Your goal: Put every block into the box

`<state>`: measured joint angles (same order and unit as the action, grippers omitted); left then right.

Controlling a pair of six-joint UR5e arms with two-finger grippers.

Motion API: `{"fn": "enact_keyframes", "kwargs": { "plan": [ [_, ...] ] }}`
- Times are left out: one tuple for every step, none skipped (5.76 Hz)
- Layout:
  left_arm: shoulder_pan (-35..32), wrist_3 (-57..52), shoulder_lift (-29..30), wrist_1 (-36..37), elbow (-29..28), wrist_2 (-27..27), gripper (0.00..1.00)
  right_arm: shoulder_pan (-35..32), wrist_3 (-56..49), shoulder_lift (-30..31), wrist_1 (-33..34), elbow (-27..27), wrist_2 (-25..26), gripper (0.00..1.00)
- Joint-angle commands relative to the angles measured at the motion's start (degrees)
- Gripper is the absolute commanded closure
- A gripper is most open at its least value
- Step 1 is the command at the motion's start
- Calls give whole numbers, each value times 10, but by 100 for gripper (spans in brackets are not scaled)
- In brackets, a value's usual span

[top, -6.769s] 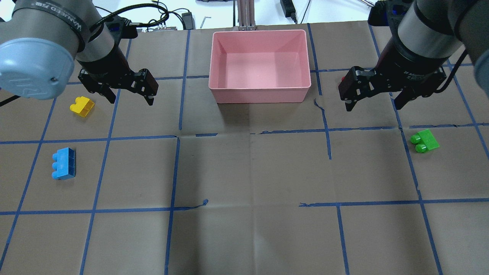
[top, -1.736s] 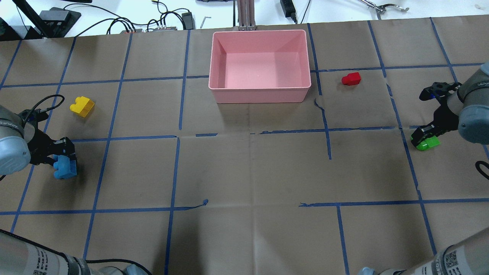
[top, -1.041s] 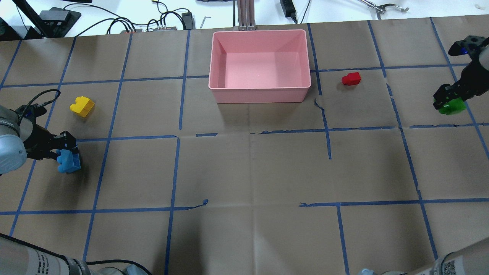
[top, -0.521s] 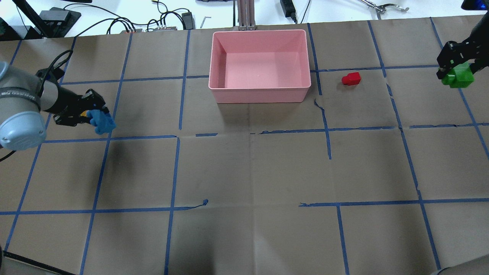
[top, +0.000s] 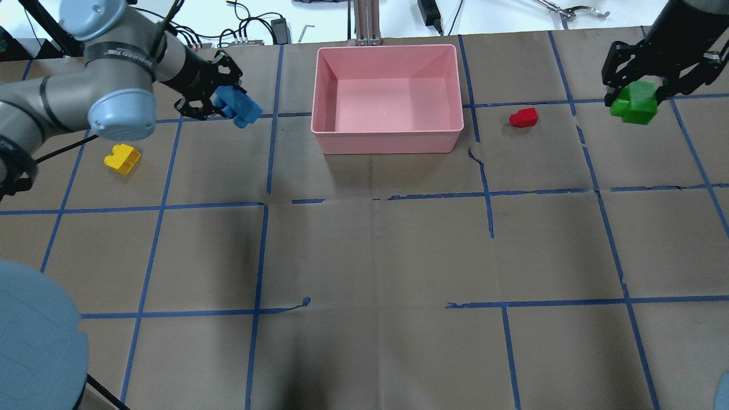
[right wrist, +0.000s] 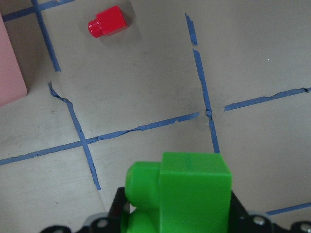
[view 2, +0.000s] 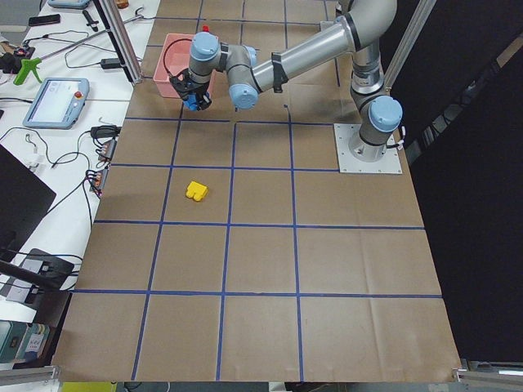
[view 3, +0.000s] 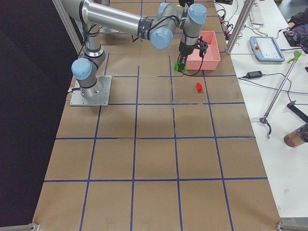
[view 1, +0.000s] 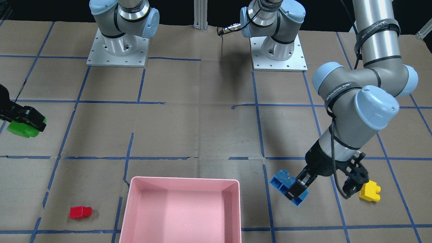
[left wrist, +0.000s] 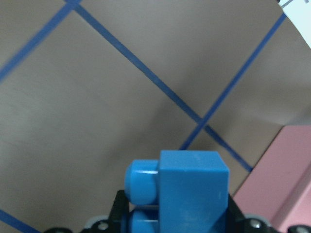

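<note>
Blue block (top: 241, 108), studded plastic; box (top: 387, 141) smooth, rectangular

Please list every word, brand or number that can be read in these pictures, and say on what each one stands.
"WANEED", then unclear letters: upper strap on the left arm.
"WANEED", then unclear letters: lower strap, by the elbow.
Handheld screen beside the table: too small to read.
Nothing else is readable.
</note>
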<state>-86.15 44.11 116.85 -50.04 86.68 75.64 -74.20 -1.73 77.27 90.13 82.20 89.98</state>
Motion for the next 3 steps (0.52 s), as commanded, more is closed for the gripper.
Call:
{"fn": "enact_keyframes", "kwargs": {
  "plan": [
    [-110, 185, 105, -5, -148, 34, 78, -16, -12, -23, 12, -1, -2, 56],
    [-127, 222, 141, 0, -176, 34, 66, -16, -28, -31, 20, -1, -1, 56],
    [-156, 276, 152, 1, -189, 34, 66, -16, -41, -32, 23, -1, -1, 56]
  ]
}}
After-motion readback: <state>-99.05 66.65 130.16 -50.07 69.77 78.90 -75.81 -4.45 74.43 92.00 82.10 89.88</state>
